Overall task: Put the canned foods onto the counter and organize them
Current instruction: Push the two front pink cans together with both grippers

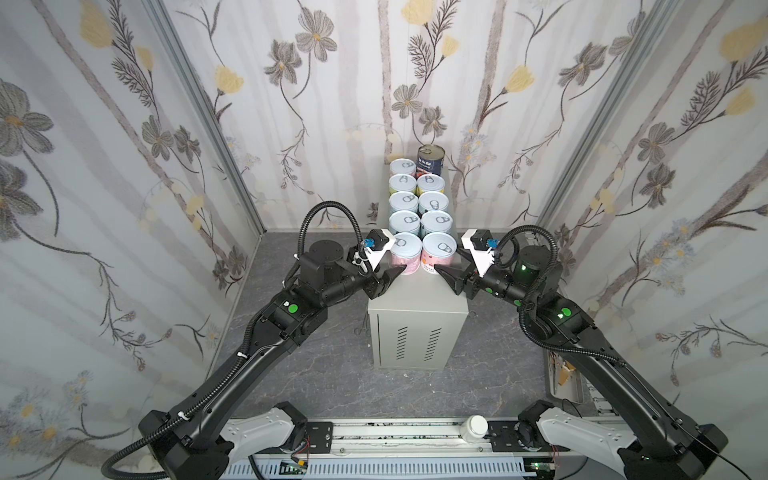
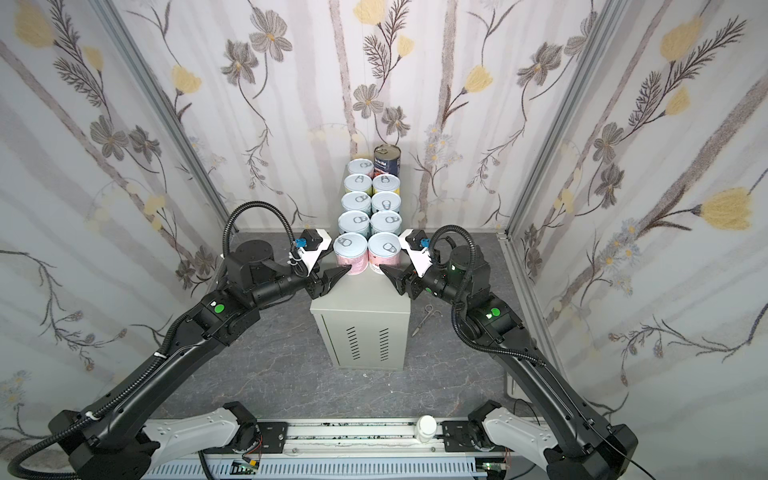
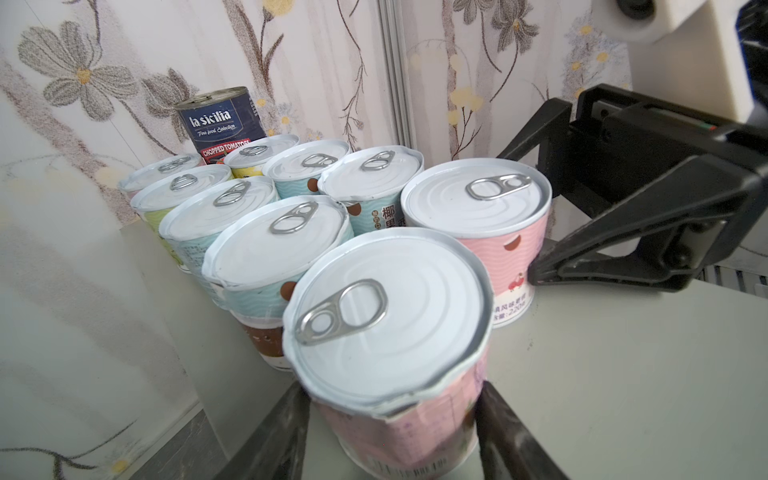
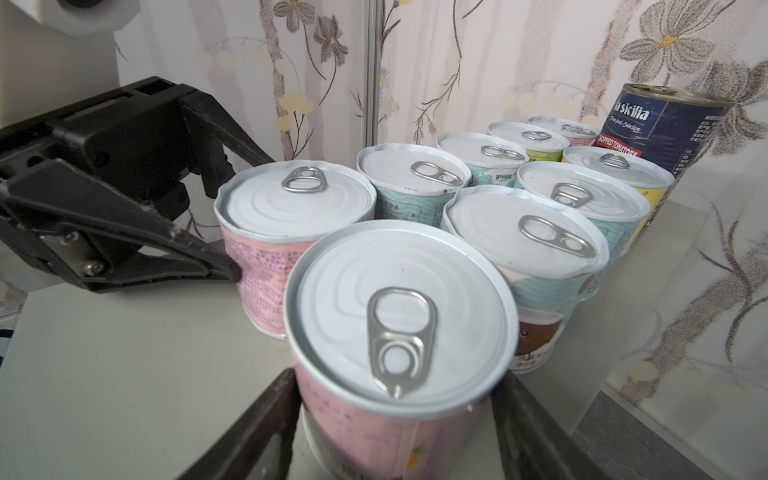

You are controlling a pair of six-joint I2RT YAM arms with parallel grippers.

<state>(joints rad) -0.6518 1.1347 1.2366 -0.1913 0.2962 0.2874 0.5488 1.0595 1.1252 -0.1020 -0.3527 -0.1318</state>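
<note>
I read "la sicilia", "Fine food Selection" and "CHOPPED TOMATOES" on the tall blue can point(image 3: 222, 120). A pink can point(image 3: 498, 257) shows "220g".

canned foods point(image 1: 433, 203) in two rows on the counter point(image 1: 415, 299)

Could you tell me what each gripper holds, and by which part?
The left fingers clasp the left pink can by its lower sides; right fingers clasp the right pink can likewise.
</note>
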